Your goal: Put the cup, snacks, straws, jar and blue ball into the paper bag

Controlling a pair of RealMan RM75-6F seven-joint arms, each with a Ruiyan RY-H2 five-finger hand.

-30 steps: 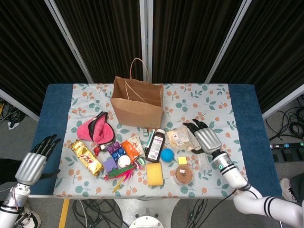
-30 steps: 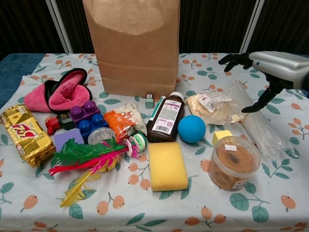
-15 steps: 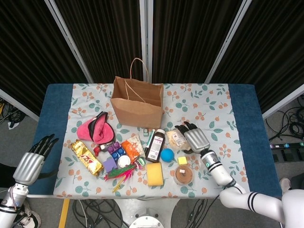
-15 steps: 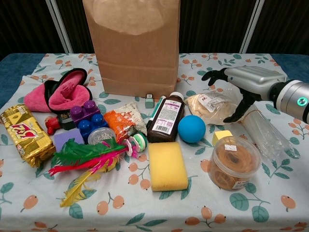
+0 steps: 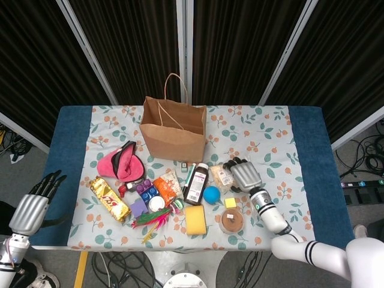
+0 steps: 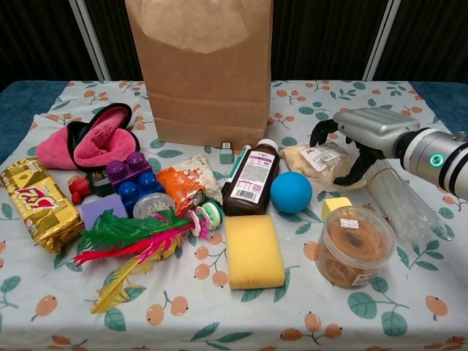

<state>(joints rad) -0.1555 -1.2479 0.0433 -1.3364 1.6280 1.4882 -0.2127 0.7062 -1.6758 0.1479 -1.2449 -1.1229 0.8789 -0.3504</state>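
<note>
None of the items looks bagged: the right hand [image 6: 365, 135], fingers apart, hovers over the clear snack packet [image 6: 322, 162], at five o'clock from the brown paper bag [image 6: 199, 73].

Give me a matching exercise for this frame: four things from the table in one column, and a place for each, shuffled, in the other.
Things:
1. blue ball
2. yellow sponge
3. gold snack pack
4. paper bag

Places:
A. far left of the cloth, beside the pink slipper
B. standing upright at the back
C. just right of the brown bottle
D. near the front edge, below the bottle

Pairs: 1-C, 2-D, 3-A, 4-B
</note>
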